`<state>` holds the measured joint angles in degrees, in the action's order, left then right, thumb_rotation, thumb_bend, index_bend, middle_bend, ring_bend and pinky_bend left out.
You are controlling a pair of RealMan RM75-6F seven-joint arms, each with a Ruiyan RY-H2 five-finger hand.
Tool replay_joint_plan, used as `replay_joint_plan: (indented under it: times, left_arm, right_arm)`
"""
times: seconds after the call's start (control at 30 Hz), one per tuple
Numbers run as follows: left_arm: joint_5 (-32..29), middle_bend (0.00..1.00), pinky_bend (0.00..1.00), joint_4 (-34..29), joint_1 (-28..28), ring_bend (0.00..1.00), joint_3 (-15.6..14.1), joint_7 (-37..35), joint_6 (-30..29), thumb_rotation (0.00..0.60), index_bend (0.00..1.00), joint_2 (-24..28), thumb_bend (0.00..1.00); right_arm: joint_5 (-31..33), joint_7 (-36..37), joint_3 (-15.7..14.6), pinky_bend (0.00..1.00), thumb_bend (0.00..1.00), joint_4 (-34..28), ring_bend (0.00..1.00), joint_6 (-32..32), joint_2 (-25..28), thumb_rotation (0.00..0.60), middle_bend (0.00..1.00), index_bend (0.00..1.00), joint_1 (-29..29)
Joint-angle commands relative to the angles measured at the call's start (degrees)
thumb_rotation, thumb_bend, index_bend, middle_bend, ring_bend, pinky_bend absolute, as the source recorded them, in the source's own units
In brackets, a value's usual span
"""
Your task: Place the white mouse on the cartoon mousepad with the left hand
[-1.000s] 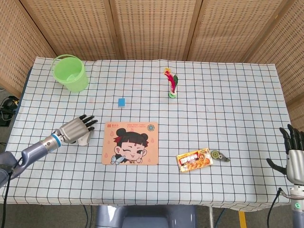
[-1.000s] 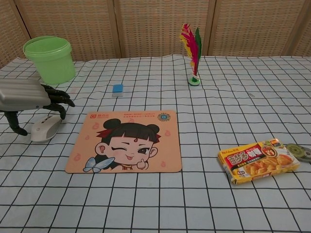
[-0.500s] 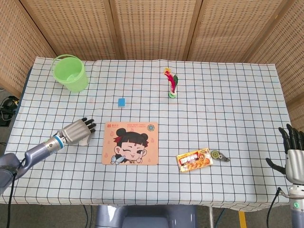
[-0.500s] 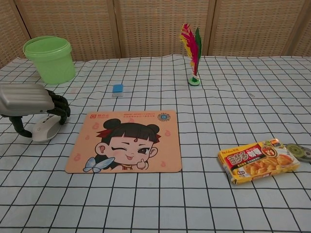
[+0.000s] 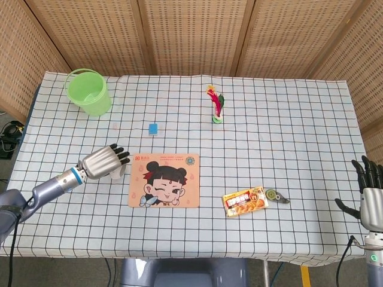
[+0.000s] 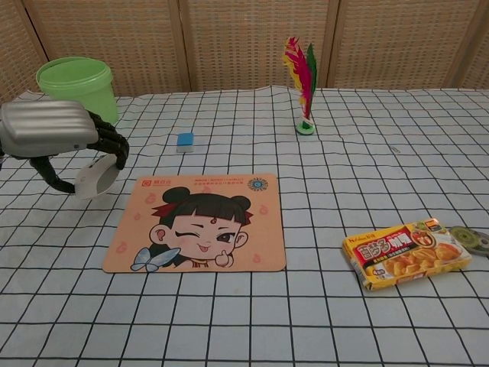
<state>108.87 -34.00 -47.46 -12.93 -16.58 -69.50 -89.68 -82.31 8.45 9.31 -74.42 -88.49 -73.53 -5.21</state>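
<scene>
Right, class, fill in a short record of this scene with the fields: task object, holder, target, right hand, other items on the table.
task object: white mouse, lifted off the cloth, tilted
holder: left hand, fingers curled over the mouse
target: cartoon mousepad, bare, just right of the held mouse
right hand: at the table's right edge, holds nothing, fingers apart
other items: green bucket, blue block, feather shuttlecock, curry box, tape roll

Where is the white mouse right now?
In the chest view the white mouse is held by the left robot hand at far left, beside the cartoon mousepad, below the green bucket.
</scene>
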Motion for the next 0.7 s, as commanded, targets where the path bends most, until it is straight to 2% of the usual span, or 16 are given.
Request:
replay_joint_plan:
  times: [0.03, 0.13, 0.4, 0.7]
  left_arm:
    - [1.30, 0.38, 0.39, -1.09, -1.74, 0.29, 0.16, 1.28, -1.18, 0.600, 0.65, -0.68, 0.55]
    - [1.89, 0.38, 0.39, -2.09, -3.23, 0.29, 0.24, 2.20, -0.74, 0.600, 0.65, -1.99, 0.55]
    - [0.90, 0.38, 0.39, -4.70, -6.20, 0.29, 0.84, 3.66, 4.96, 0.600, 0.65, -5.57, 0.55]
    - [-0.38, 0.38, 0.39, -5.55, -8.16, 0.29, 2.37, 3.25, 5.77, 0.600, 0.65, -8.10, 0.55]
  right_arm:
    - [-0.08, 0.09, -0.01, 0.00, 0.08, -0.06, 0.00, -0.01, 0.04, 0.600, 0.00, 0.13, -0.03]
    - [-0.05, 0.20, -0.04, 0.00, 0.08, -0.02, 0.00, 0.17, 0.08, 0.600, 0.00, 0.13, -0.06]
    - [0.31, 1.19, 0.24, 0.00, 0.08, 0.09, 0.00, 0.10, 0.41, 0.600, 0.00, 0.13, 0.10]
    - [0.52, 2.06, 0.39, 0.00, 0.08, 0.47, 0.00, 0.30, 0.48, 0.600, 0.00, 0.13, 0.08]
